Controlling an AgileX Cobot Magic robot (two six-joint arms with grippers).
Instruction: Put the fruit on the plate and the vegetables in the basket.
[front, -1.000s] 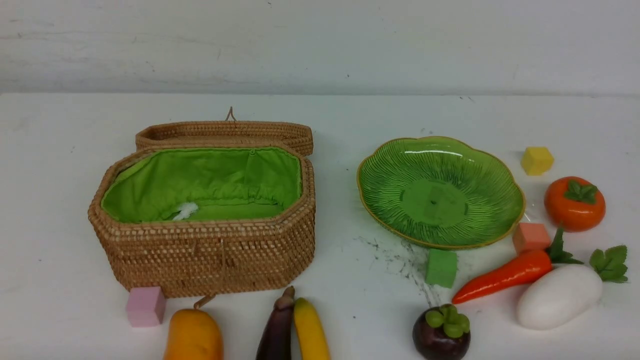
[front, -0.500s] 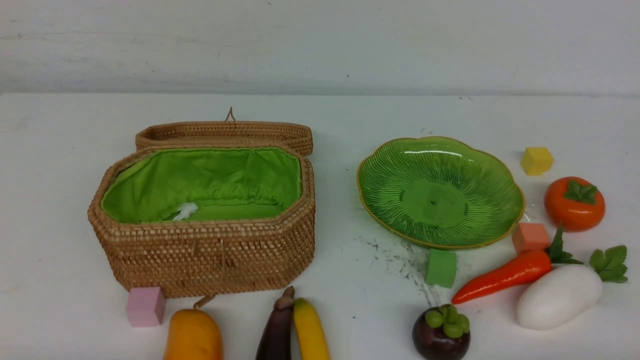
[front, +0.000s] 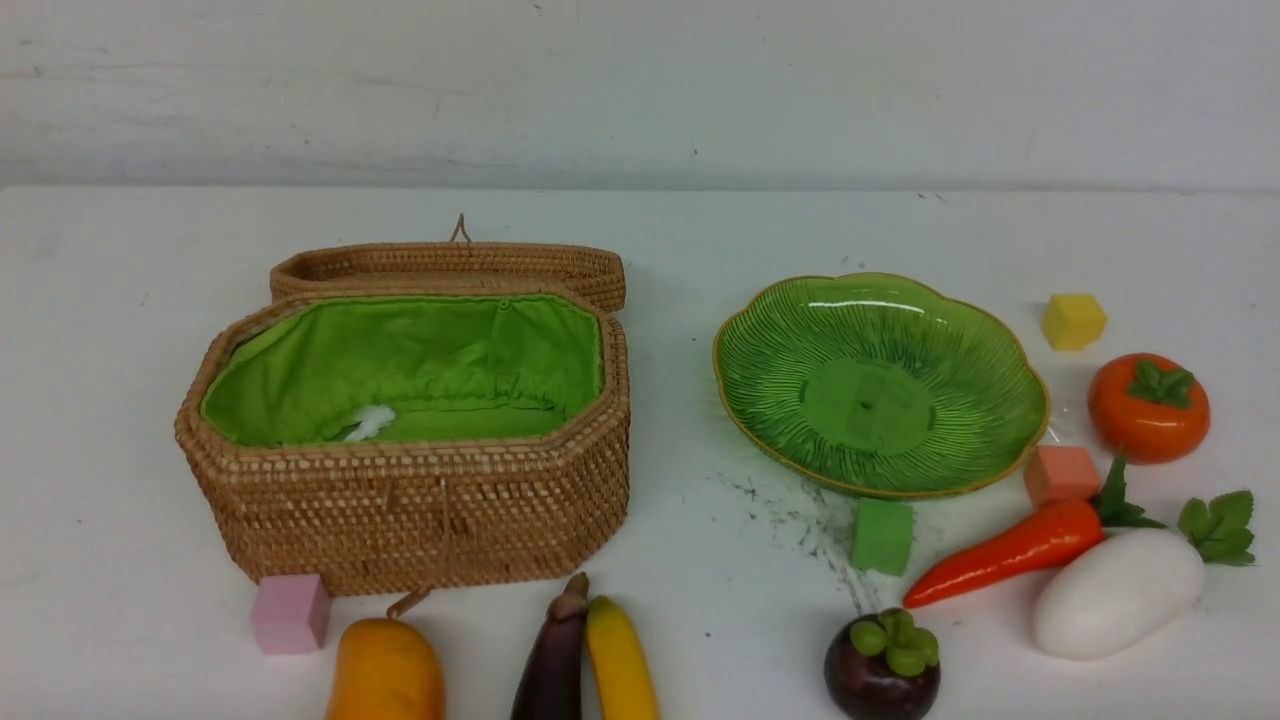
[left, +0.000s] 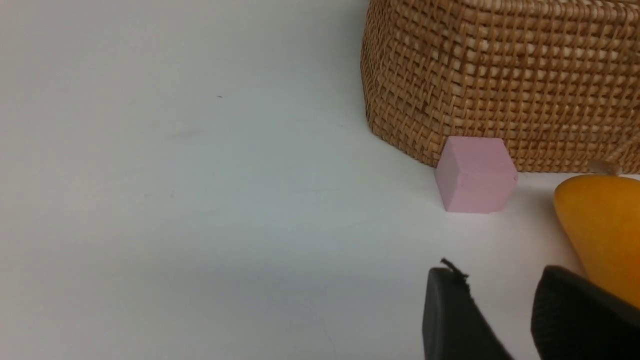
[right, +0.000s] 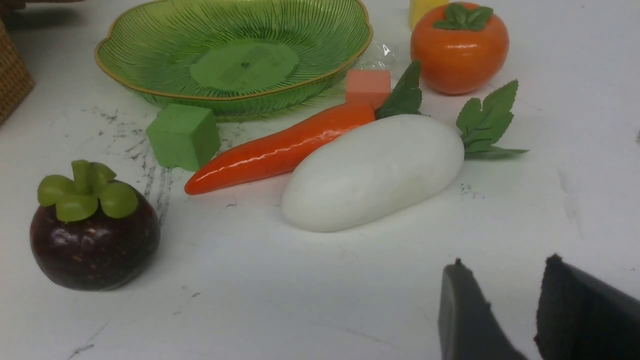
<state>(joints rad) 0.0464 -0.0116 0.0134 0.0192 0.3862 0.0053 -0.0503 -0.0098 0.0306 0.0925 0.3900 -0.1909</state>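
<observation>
Nothing has shifted: orange-yellow toy mango (front: 385, 670) lies beside brown woven wicker basket (front: 420, 510). Left gripper (left: 497, 274) and right gripper (right: 505, 262) hang parted, empty.

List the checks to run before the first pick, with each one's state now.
1. Basket lid open: ok.
2. Plate bare: ok.
3. Left jaws apart, nothing between them, mango beside them: ok.
4. Right jaws apart, nothing between them: ok.
5. Eggplant apart from banana: not ok, they lie touching.
6. Carrot clear of radish: cannot tell, they lie close together.
</observation>
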